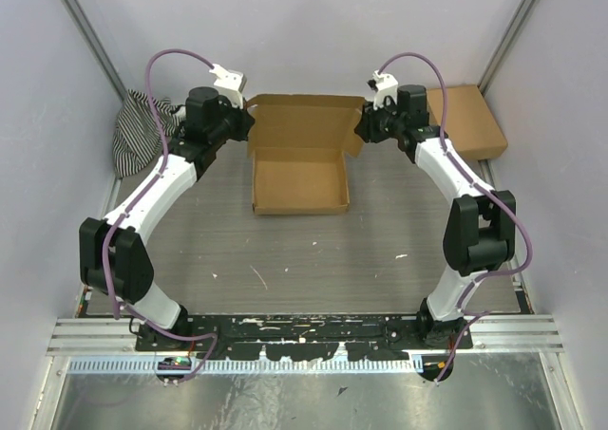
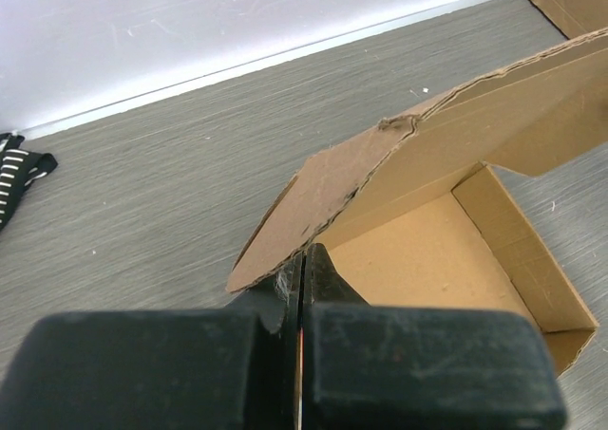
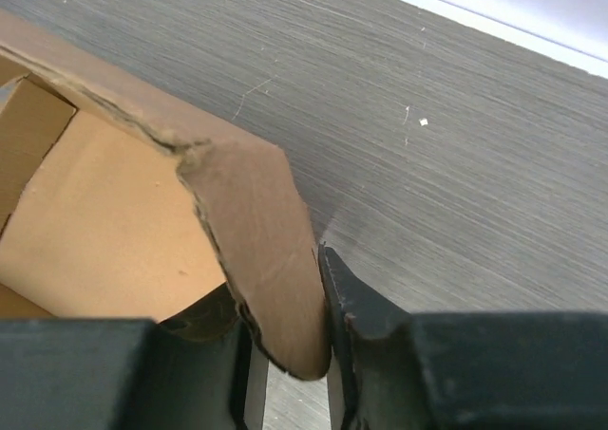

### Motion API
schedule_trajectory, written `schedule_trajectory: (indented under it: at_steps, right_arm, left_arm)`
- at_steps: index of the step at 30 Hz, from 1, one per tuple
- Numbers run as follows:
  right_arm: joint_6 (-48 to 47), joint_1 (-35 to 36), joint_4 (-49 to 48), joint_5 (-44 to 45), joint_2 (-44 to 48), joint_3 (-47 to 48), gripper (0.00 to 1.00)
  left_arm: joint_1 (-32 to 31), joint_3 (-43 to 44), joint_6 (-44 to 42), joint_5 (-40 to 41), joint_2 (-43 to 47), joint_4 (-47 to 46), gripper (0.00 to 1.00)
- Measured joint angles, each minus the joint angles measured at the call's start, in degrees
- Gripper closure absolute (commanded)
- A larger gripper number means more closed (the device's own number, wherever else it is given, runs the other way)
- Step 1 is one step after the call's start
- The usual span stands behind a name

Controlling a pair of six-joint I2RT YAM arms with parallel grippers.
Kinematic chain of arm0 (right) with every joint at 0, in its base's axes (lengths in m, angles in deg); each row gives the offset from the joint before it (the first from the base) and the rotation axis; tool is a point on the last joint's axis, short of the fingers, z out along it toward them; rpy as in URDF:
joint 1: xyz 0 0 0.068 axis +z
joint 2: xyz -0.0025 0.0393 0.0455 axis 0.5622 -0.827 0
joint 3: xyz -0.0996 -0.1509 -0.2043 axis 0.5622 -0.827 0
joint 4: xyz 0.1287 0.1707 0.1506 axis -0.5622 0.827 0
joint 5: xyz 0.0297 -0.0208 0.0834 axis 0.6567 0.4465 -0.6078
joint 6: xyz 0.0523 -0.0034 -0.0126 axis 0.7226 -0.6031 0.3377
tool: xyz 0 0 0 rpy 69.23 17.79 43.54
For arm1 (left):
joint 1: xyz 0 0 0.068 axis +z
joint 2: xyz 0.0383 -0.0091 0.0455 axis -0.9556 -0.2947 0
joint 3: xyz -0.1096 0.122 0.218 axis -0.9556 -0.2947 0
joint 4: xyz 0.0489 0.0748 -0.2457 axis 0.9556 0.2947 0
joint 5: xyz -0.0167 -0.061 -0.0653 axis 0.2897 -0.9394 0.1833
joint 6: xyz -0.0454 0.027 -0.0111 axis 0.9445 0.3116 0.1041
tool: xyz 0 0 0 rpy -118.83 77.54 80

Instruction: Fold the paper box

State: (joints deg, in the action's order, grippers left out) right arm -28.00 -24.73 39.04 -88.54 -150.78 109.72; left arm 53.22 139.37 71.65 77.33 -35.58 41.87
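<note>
Both lid flaps of the paper box (image 1: 299,178) between gripper jaws, left gripper (image 2: 302,264) pinching one, right gripper (image 3: 285,349) closing on the other

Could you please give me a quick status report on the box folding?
Left gripper: jaws shut on one lid flap; right gripper: jaws closing on the other. Paper box tray formed, lid open. Spare box, striped cloth clear of it.

Matt brown cardboard paper box (image 1: 299,185) on finely grained grey table (image 1: 285,254)
</note>
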Motion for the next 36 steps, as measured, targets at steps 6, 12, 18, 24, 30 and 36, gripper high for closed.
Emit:
schedule_trajectory:
  at_steps: [6,12,18,24,30,36]
  right_arm:
    - [3.69,2.93,2.16,4.50,-0.57,2.05,0.94]
    - [7.37,7.89,2.80,15.47,-0.57,2.51,0.97]
    - [9.66,10.45,2.12,23.56,-0.57,2.49,0.98]
    - [12.39,10.67,-4.24,27.91,-0.26,-1.25,0.98]
    - [14.64,10.71,-8.09,30.60,-0.09,-2.71,0.98]
    - [14.75,11.37,-10.01,33.90,0.11,-3.93,0.98]
  left_arm:
    - [-0.33,0.02,1.73,0.24,-0.72,-0.68,1.00]
    - [-0.39,0.04,4.61,3.04,-2.25,-0.79,1.00]
    - [-0.42,0.04,6.67,3.96,-2.36,-1.11,1.00]
    - [-1.03,0.04,7.82,3.50,-2.36,-2.08,1.00]
    - [-1.22,0.24,10.36,2.62,-3.67,-3.72,1.00]
    - [-1.22,0.94,13.90,2.38,-6.67,-4.39,1.00]
